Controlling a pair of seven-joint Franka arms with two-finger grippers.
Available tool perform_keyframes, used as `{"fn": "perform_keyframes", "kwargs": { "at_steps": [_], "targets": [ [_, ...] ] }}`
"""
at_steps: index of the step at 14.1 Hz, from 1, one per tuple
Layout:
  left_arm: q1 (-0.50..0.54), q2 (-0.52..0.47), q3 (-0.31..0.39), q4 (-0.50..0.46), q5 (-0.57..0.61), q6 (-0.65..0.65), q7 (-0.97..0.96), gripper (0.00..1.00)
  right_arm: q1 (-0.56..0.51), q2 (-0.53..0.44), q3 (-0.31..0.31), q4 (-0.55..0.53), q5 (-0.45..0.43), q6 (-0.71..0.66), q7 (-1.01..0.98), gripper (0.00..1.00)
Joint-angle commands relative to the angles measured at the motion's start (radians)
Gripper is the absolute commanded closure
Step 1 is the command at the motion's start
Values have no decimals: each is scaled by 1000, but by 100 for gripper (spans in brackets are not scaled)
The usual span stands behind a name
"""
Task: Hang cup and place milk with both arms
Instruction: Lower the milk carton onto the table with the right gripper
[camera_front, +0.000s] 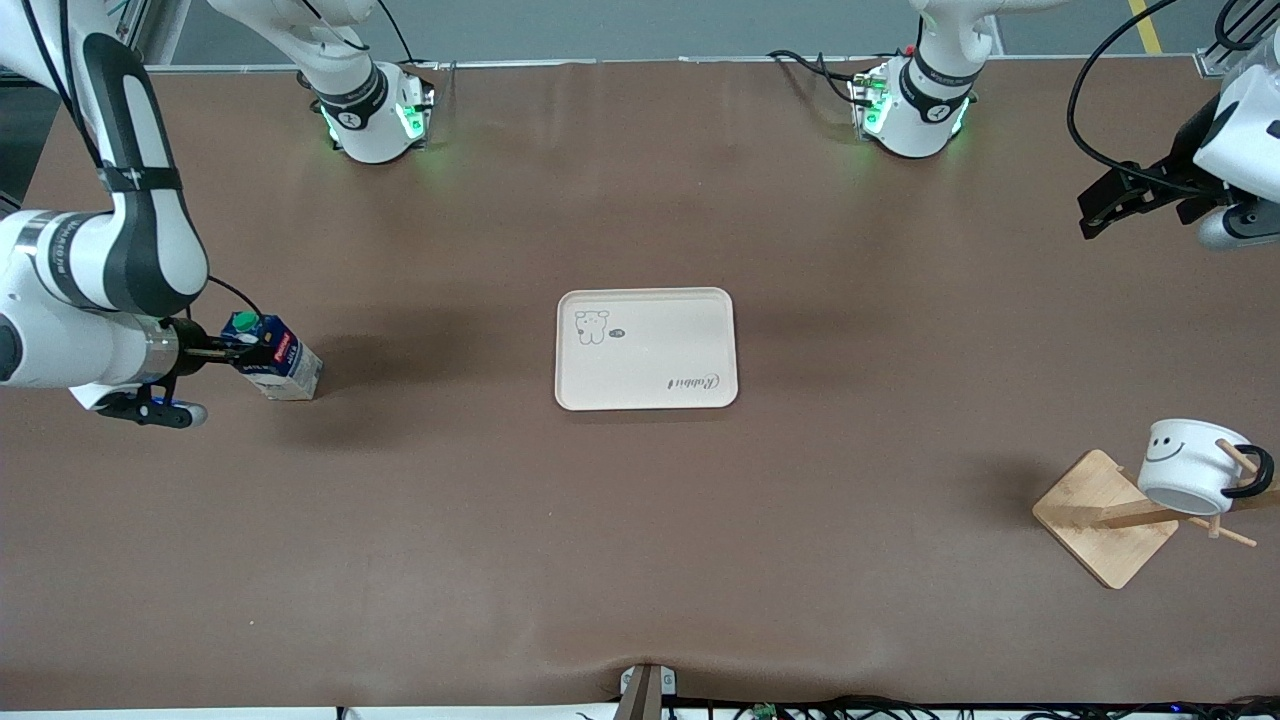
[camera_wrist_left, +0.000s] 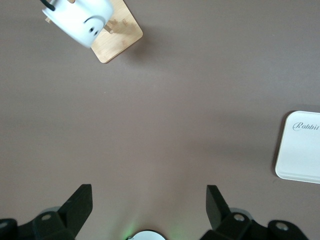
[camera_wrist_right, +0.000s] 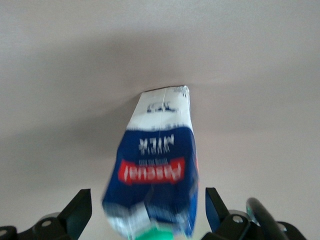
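Blue milk (camera_front: 277, 360) upright, cap up | right hand (camera_front: 232, 352) apart around it | left hand (camera_front: 1098, 214) apart.

One milk carton (camera_front: 275, 358). One white mug (camera_front: 1185, 465), smiley on side. One wooden rack (camera_front: 1110, 515). One cream tray (camera_front: 646, 348). Two robot arms, two grippers: left gripper (camera_front: 1092, 215), right gripper (camera_front: 228, 350). One brown table (camera_front: 640, 520).
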Motion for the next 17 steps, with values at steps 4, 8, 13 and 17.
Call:
{"fn": "perform_keyframes", "kwargs": {
  "at_steps": [4, 8, 13, 17],
  "targets": [
    [-4, -19, 3, -3, -20, -15, 9, 0, 5, -7, 4, 68, 16, -87, -5, 0],
    [-4, -26, 1, -8, -23, -12, 12, 0, 5, -7, 5, 70, 16, -89, -5, 0],
    [-5, -26, 0, -11, -28, -2, 19, 0, 10, -7, 4, 102, 16, -92, -7, 0],
    [-4, -26, 0, -25, -40, 14, 25, 0, 25, -2, 5, 131, 16, -135, -4, 0]
  ]
}}
